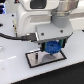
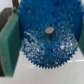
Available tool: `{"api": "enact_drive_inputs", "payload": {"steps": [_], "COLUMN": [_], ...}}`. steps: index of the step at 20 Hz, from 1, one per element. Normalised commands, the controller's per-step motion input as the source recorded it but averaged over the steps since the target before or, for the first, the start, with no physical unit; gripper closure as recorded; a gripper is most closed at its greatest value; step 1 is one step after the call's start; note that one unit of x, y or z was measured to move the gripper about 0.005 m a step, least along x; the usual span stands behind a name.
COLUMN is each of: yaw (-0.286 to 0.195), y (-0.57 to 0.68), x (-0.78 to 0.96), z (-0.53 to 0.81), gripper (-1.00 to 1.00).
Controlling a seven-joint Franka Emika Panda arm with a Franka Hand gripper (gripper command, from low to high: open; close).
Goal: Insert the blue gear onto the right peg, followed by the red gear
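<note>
Fingers (image 1: pixel 52 48) clamp blue gear (image 1: pixel 52 48); above grey plate (image 1: pixel 35 58); white tabletop (image 1: pixel 12 65)

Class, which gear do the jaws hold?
The blue gear, the wide toothed disc clamped between green pads; it is the only gear in view.

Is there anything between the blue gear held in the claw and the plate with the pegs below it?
Nothing visible. The flat bright-blue toothed gear hangs in the claw just above the black-bordered grey plate.
</note>
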Motion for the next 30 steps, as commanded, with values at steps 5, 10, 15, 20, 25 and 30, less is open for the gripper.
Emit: {"api": "enact_drive_inputs", "payload": {"steps": [5, 10, 15, 20, 25, 30], "yaw": [0.0, 0.0, 0.0, 0.0, 0.0, 0.0], "y": [0.0, 0.0, -0.05, 0.01, 0.05, 0.05], "x": [0.42, 0.3, 0.3, 0.27, 0.17, 0.19], "z": [0.53, 0.07, -0.03, -0.13, -0.14, -0.14], "gripper": [1.0, 1.0, 1.0, 1.0, 1.0, 1.0]}}
